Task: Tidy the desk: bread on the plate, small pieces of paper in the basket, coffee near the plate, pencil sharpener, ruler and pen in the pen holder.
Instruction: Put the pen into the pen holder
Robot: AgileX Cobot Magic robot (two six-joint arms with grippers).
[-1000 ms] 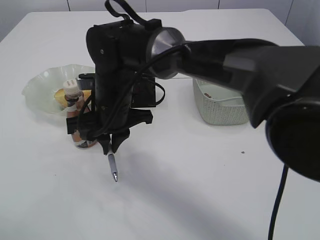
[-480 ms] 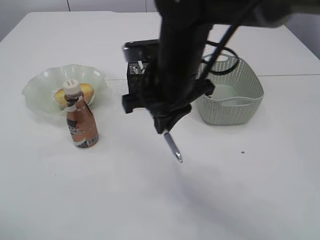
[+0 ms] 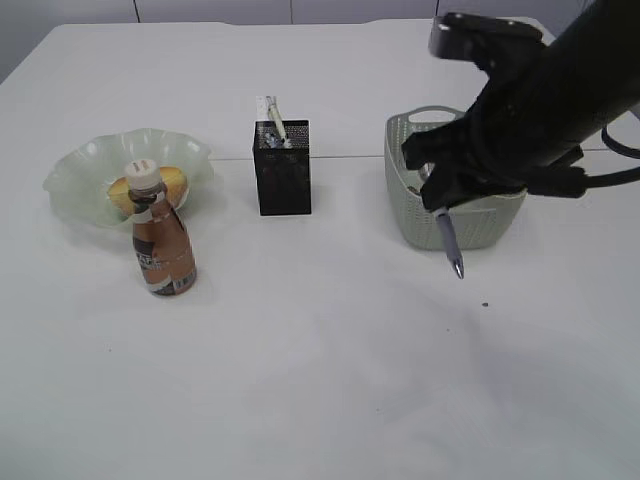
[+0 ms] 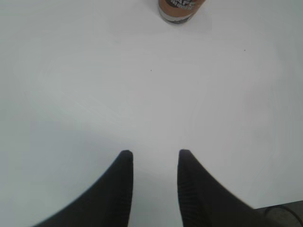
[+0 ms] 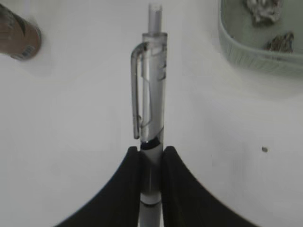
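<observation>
The right gripper point(image 3: 442, 200) is clamped on a translucent grey click pen point(image 3: 449, 243) with a clear clip. The pen hangs tip-down in the air, in front of the near wall of the pale grey-green perforated plastic basket point(image 3: 420, 225). In the right wrist view, two black tapered fingers point(image 5: 128, 184) pinch the pen barrel just below the clip.

Two crumpled grey-brown paper scraps point(image 5: 279, 41) lie inside the basket.

The black square metal-mesh pen holder point(image 3: 283, 168) stands well to the left of the basket, with open white desk point(image 3: 330, 370) between them. A clear plastic ruler point(image 3: 271, 118) leans out of its top.

Further left sits the pale green translucent glass plate point(image 3: 80, 170) with a wavy ruffled rim. A golden-brown bun point(image 3: 172, 183) rests on it. A small plastic coffee bottle point(image 3: 163, 245) with a white cap and brown label stands upright just in front of the plate, partly covering the bun.

The left gripper point(image 4: 155, 158) hovers over bare desk with its dark ribbed jaws apart and nothing between them. The base of the coffee bottle shows at the top edge of the left wrist view.
</observation>
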